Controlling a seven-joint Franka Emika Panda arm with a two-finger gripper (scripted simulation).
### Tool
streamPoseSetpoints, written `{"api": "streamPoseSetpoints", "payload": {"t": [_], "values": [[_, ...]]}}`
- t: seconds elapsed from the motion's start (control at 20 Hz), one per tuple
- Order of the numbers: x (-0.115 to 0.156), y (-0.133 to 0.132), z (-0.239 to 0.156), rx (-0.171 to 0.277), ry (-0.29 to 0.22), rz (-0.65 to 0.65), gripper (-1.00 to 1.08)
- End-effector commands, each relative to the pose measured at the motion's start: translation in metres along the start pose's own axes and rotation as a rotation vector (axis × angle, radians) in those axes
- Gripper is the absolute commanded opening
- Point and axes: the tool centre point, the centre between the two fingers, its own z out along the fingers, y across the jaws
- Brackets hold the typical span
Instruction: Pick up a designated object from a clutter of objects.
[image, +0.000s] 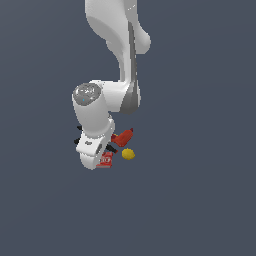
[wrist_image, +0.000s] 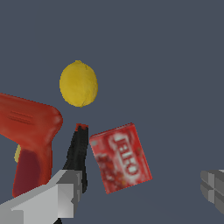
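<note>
While jaws gape, red box (wrist_image: 120, 158), black clamp (wrist_image: 78, 153) beside.

White arm (image: 107, 95) bends low over red box (image: 105, 160), lemon (image: 128, 154).

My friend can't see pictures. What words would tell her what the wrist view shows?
A small red box with white lettering lies flat on a dark grey floor, between the two grey fingertips of an open pincer. Beside the box is a thin black piece with a red tip, then a red drill-like tool, with a yellow lemon farther off.
</note>
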Motion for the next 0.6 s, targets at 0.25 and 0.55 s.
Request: {"api": "streamPoseSetpoints", "payload": {"t": [0.25,0.55], "values": [[-0.012,-0.002,0.032,0.010,0.000,-0.166,1.00],[-0.019,-0.004,0.049,0.016,0.001,-0.257,1.00]]}}
